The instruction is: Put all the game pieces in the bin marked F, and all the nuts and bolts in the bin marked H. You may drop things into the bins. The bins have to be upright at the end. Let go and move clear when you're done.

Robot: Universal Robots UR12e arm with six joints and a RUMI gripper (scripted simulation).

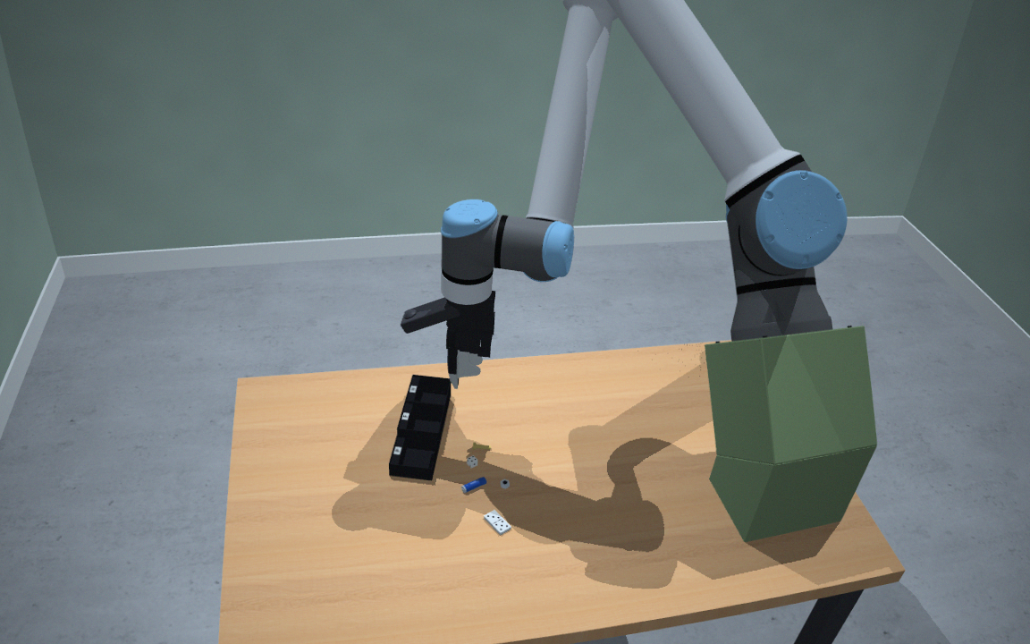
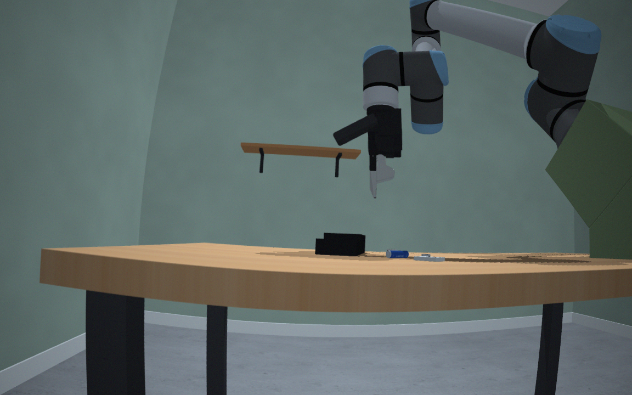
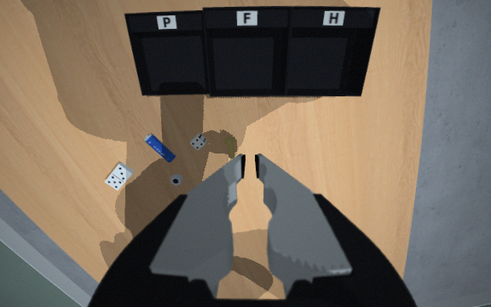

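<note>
The place looks like a plain robot work cell or lab room, though which of the two I cannot tell. A large jointed arm [image 1: 559, 120] [image 2: 483, 29] with blue caps stands at the edge of a wooden desk [image 1: 302, 560] [image 2: 210, 280] with dark legs. Dull green walls [image 1: 263, 120] [image 2: 240, 88] meet pale skirting boards [image 1: 263, 245] [image 2: 357, 330], and the floor [image 1: 142, 344] [image 2: 357, 363] [image 3: 471, 128] is mottled grey, like concrete. One wooden shelf [image 2: 301, 150] on black brackets hangs on a wall. Black sorting bins [image 1: 420, 428] [image 2: 340, 244] [image 3: 247, 91] lettered P, F and H add to the test-bench look.
</note>
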